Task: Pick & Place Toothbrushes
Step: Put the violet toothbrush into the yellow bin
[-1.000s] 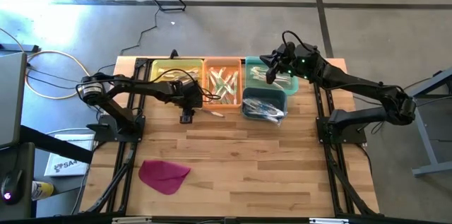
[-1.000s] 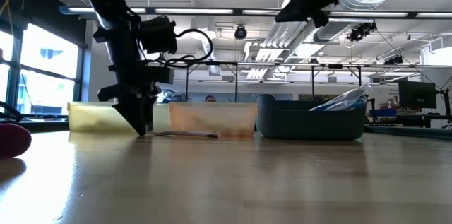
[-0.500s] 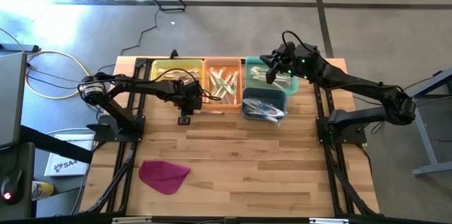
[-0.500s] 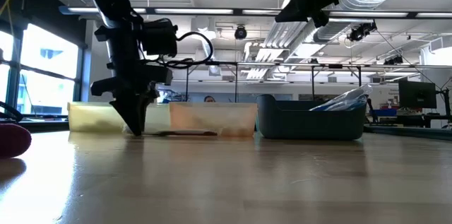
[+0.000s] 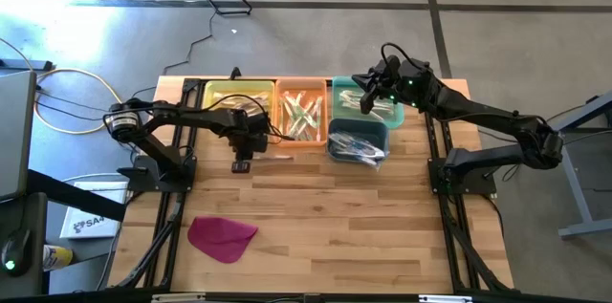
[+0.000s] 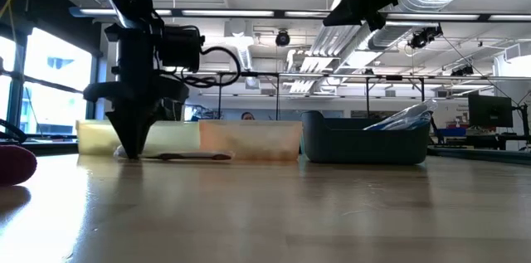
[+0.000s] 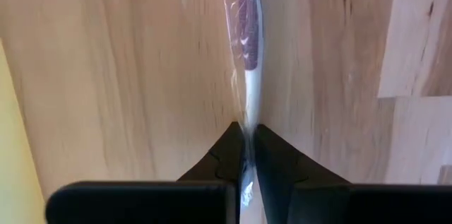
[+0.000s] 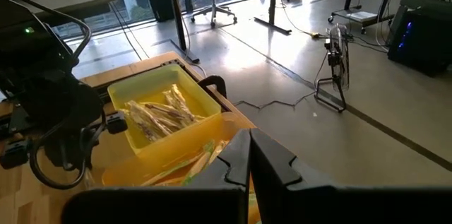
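Wooden bench [image 5: 325, 227] carries, along its far edge, a row of three trays: yellow tray [image 5: 229, 96], orange tray [image 5: 302, 112] and green tray [image 5: 356, 104], with a dark blue bin [image 5: 356, 141] set just in front of the green one. Wrapped toothbrushes lie piled in the orange tray [image 5: 304, 114], in the green tray [image 5: 350, 100] and in the blue bin [image 5: 361, 148]; the yellow tray shows some too in the right wrist view [image 8: 159, 118]. Magenta cloth [image 5: 221, 237] lies flat near the bench's front left, well apart from the trays. Left tool [image 5: 241, 161] is down at the bench surface just in front of the yellow tray, fingers [image 7: 227, 159] clenched on one end of a single wrapped toothbrush [image 5: 272, 157] that lies flat on the wood, stretching toward the orange tray. Right tool [image 5: 364, 102] hangs above the green tray, fingers pressed together, gripping nothing visible.
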Tool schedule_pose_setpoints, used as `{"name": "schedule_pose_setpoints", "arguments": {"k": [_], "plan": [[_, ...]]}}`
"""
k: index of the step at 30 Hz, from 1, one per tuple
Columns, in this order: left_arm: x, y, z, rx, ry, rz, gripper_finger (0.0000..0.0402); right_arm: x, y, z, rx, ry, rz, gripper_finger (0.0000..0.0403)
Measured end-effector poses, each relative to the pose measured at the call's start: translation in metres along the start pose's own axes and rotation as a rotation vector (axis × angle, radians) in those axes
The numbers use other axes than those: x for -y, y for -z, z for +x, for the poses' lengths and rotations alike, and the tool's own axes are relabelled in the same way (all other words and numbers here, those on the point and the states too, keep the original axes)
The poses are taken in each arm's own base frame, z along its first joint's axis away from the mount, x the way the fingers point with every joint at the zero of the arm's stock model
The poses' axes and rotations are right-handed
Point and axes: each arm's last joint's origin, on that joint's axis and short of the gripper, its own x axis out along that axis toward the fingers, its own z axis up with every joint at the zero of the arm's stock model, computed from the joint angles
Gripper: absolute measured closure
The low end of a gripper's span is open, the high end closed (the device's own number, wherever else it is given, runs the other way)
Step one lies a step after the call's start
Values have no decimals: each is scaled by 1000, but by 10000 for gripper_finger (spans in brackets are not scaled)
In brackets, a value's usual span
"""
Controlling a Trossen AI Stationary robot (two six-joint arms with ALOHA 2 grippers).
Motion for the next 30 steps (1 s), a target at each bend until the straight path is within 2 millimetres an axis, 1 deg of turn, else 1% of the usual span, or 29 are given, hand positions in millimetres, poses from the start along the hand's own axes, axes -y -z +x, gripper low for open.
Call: {"name": "schedule_pose_setpoints", "arguments": {"k": [8,20,22,25,28,30], "plan": [[-1,-1,0,12,-9,-114,382,0,0,0,0,0,0,400],[-1,-3,-1,24,-15,-123,382,0,0,0,0,0,0,400],[-2,-8,-5,34,-19,-125,382,0,0,0,0,0,0,400],[-4,-14,-18,63,-39,-121,382,0,0,0,0,0,0,400],[-4,-21,-38,133,-61,-111,383,0,0,0,0,0,0,400],[-2,-21,-50,141,-67,-111,383,0,0,0,0,0,0,400]]}}
